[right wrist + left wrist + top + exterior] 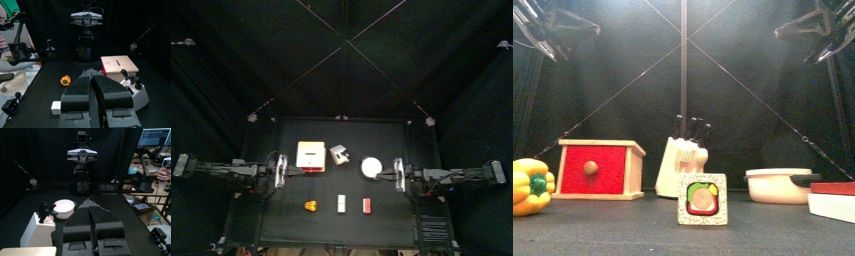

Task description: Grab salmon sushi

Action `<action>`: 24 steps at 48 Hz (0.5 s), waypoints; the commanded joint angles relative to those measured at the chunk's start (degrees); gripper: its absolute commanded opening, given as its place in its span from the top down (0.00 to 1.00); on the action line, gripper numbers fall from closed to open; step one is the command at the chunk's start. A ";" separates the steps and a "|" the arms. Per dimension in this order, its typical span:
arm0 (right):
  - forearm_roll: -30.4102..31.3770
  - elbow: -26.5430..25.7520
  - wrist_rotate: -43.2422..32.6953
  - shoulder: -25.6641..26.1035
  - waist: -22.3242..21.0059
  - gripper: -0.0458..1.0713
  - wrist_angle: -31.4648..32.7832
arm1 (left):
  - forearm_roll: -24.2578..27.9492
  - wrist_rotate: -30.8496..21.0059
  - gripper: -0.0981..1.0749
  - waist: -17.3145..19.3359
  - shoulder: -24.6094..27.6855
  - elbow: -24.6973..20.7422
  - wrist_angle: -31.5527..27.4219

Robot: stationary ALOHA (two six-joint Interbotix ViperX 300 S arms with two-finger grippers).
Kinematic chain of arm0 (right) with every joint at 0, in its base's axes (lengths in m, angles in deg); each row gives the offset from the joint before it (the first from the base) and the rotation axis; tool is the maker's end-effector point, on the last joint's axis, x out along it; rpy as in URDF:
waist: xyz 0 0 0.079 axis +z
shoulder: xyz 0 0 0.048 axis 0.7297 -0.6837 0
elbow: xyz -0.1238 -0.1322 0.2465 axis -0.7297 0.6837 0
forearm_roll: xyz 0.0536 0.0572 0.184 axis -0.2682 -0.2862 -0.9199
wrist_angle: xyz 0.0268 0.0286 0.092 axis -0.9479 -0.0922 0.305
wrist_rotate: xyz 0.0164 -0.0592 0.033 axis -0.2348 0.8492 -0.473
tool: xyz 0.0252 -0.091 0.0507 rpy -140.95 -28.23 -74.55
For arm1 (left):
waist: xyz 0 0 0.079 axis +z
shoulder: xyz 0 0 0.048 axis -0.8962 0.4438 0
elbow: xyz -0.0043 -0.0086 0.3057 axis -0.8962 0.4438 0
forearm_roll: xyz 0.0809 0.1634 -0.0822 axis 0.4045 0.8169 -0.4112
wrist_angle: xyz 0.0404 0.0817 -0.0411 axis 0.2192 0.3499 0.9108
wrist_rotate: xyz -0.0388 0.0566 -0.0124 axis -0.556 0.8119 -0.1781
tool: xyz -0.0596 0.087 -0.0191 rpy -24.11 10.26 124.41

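The salmon sushi is a tiny red-pink piece with a whitish edge, lying near the table's front edge, right of middle. In the front view it shows at the far right, red on top and white below. Neither wrist view shows it. My left gripper rests at the table's left edge, jaws shut and empty. My right gripper rests at the right edge beside the white dish, jaws shut and empty. Both are well behind the sushi.
An orange-yellow piece and a white piece with a colourful filling lie in the front row left of the sushi. Behind stand a red-fronted box, a knife block and a white round dish. A person's hand shows beyond the curtains.
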 commanded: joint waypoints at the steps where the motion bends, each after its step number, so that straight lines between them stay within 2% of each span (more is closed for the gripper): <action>1: -0.53 -1.93 -0.26 -0.88 -0.26 0.97 -0.79 | 0.00 0.18 0.97 -0.26 1.41 -0.97 1.49; 11: -6.06 -4.83 -4.48 -3.52 -0.44 0.92 -1.23 | 0.00 0.18 0.94 -0.35 1.41 -0.97 1.58; 18: -13.97 -6.59 -11.43 -7.47 -0.44 0.92 0.26 | 0.09 0.26 0.94 -0.35 1.41 -1.23 1.67; 24: -22.94 -8.53 -20.13 -10.28 -0.09 0.91 5.98 | 0.09 0.26 0.94 -0.35 1.41 -1.14 1.67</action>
